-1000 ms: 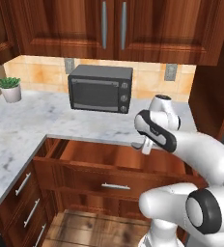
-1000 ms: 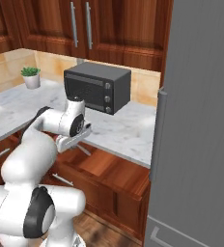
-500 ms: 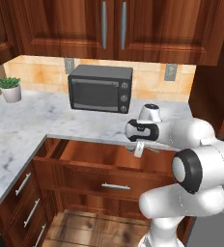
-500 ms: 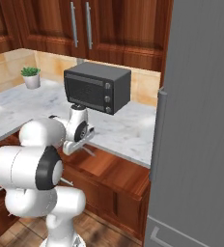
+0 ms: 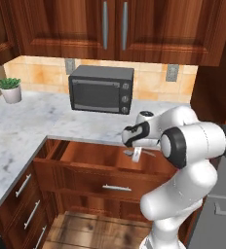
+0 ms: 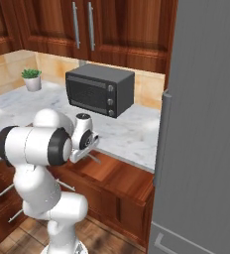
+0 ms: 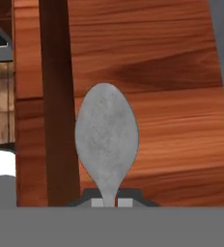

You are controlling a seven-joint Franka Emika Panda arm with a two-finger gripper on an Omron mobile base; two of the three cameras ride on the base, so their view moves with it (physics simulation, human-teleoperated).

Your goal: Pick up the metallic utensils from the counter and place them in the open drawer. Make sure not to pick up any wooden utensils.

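Spoon (image 7: 106, 140): metal — likely light, stiff, slippery; held by its handle.
Gripper (image 7: 110, 202): clamped on it, above open drawer (image 5: 105, 158).

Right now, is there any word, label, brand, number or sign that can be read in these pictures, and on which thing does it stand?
No readable text in any view.
Toaster oven: knobs, with no marks that can be read.
Metal spoon in the gripper: plain grey bowl, no stamp.
Open drawer, upper cabinets, refrigerator: no labels.
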